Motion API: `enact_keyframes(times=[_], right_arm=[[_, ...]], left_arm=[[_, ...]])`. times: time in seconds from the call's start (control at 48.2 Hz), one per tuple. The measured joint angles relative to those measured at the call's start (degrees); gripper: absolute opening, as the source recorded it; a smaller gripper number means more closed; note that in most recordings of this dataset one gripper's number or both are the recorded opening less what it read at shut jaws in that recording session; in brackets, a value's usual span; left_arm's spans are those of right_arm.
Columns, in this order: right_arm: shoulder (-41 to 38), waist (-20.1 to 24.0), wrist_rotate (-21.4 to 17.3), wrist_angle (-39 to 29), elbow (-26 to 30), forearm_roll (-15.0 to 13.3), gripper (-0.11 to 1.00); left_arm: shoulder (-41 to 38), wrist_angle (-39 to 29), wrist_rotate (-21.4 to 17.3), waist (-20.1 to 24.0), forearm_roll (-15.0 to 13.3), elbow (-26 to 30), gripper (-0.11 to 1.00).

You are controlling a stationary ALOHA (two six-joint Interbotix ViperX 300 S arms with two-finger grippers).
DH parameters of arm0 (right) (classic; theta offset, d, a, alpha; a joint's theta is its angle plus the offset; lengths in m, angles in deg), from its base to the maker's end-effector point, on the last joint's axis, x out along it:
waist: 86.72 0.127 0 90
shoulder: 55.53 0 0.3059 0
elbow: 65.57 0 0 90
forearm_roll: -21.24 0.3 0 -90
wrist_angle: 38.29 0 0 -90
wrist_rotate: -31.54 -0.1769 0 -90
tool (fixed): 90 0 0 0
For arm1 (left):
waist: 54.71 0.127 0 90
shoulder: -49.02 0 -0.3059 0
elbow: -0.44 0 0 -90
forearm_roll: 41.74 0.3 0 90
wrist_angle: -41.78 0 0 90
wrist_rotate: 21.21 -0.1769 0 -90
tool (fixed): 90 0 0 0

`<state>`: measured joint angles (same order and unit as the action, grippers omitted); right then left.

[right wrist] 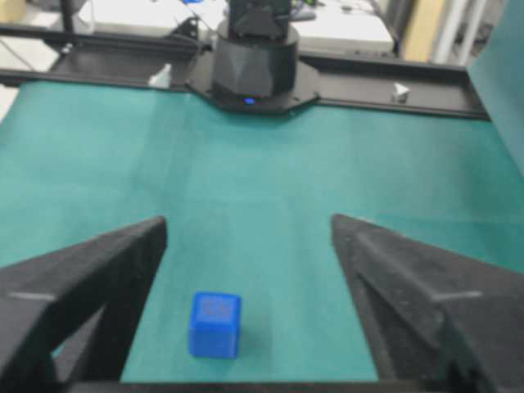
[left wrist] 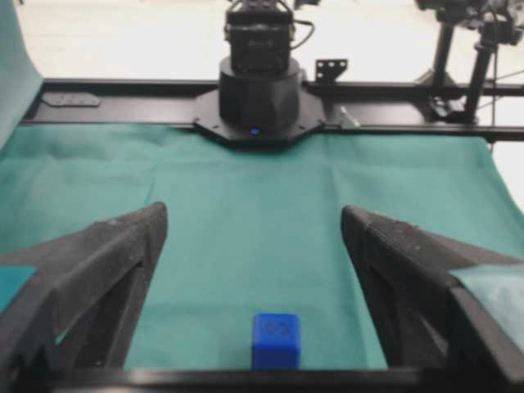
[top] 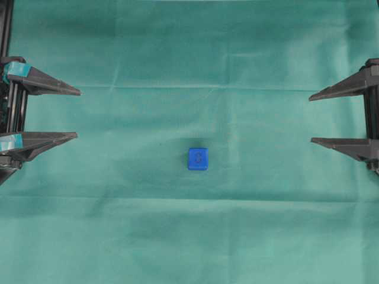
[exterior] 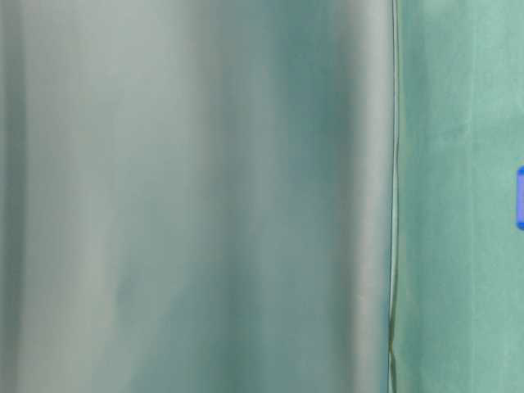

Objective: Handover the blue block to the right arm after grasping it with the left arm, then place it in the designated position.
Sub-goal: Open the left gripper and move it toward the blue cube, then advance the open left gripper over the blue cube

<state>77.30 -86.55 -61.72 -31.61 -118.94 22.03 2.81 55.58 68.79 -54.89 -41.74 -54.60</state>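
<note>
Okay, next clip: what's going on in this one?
Nothing is being handled yet. The blue block sits alone on the green cloth, about midway between the two arms. The left claw, with teal pads, waits at the left edge with its jaws open and empty. The all-black right claw does the same on the right. No grasp has begun.

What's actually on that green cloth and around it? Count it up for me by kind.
Blue blocks: 1, the blue block, lying free on the green cloth.
Robot hands: 2, the left hand and the right hand, both open and empty.
Green cloths: 1.
Total: 4.
</note>
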Motion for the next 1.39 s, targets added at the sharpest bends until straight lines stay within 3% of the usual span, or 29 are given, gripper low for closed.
enact_keyframes(times=[0.353, 0.539, 1.12, 1.39], right_arm=[[0.0, -0.35, 0.0, -0.09, 0.0, 0.0, 0.94], [-0.09, -0.35, 0.0, -0.09, 0.0, 0.0, 0.94], [-0.7, -0.44, 0.0, -0.09, 0.0, 0.0, 0.94], [-1.05, -0.44, 0.0, -0.09, 0.0, 0.0, 0.94]], left_arm=[[-0.26, 0.09, 0.0, 0.0, 0.0, 0.44, 1.0], [-4.22, 0.09, 0.0, 0.0, 0.0, 2.37, 1.0], [-28.3, 0.26, 0.0, 0.0, 0.0, 21.09, 1.0], [-35.42, 0.09, 0.0, -0.18, 0.09, 27.69, 1.0]])
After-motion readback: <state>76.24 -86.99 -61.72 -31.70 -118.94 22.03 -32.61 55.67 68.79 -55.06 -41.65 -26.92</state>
